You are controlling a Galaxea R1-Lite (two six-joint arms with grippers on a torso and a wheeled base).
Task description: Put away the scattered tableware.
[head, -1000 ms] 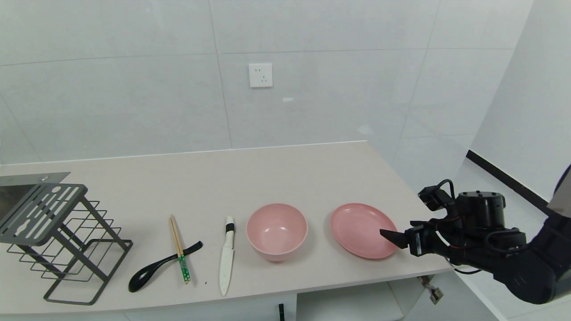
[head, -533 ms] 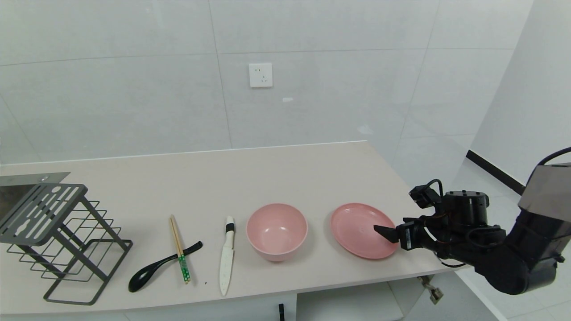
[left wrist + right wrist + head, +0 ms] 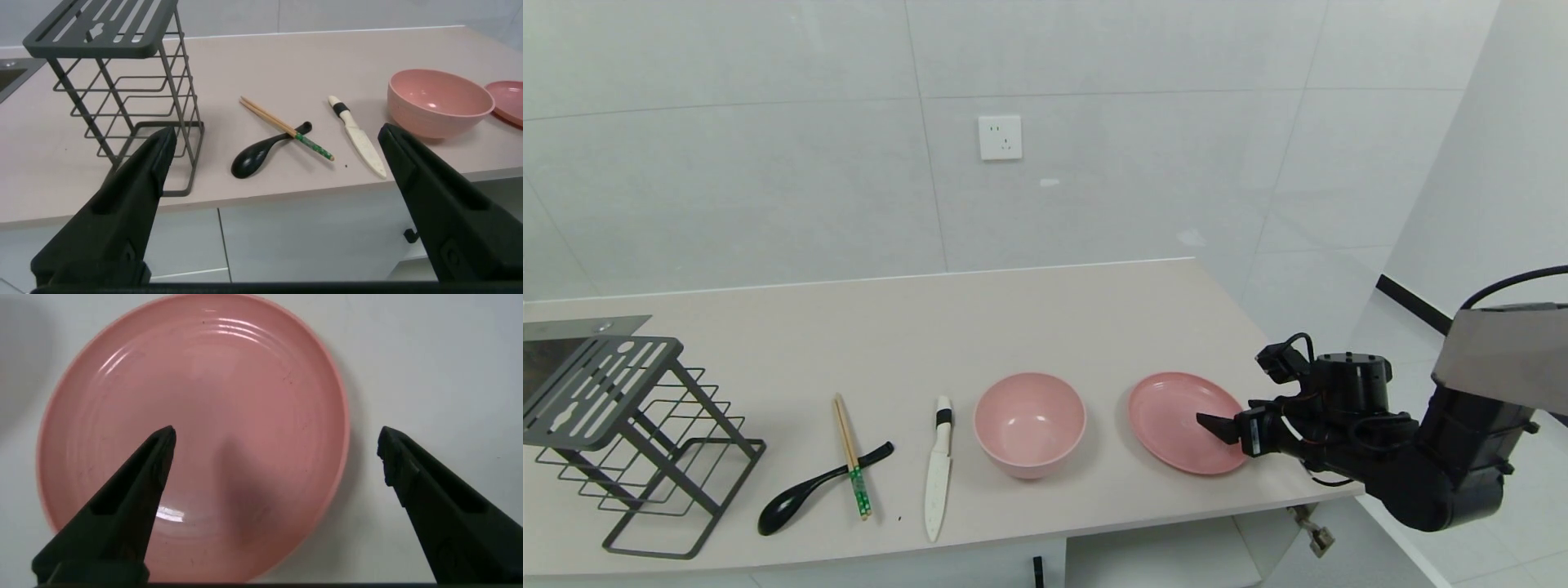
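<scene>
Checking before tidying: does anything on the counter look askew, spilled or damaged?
Only the chopsticks stand out: they lie crossed over the spoon, on its handle, so the two overlap. Nothing looks spilled or broken.

A pale counter (image 3: 1029, 314) carries a row along its near edge. From the pink bowl (image 3: 1029, 425), a pink plate (image 3: 1168, 420) lies at 3 o'clock and a white knife (image 3: 938, 482) at 9. Farther along at 9 o'clock, chopsticks (image 3: 849, 453) cross a black spoon (image 3: 779, 511), then stands a grey wire rack (image 3: 629, 433).

Pink plate (image 3: 1186, 421) and bowl (image 3: 1029, 423); black spoon (image 3: 805, 492); cream knife (image 3: 938, 478), black band; tan chopsticks (image 3: 849, 449), green patterned tips; grey rack (image 3: 629, 433).
</scene>
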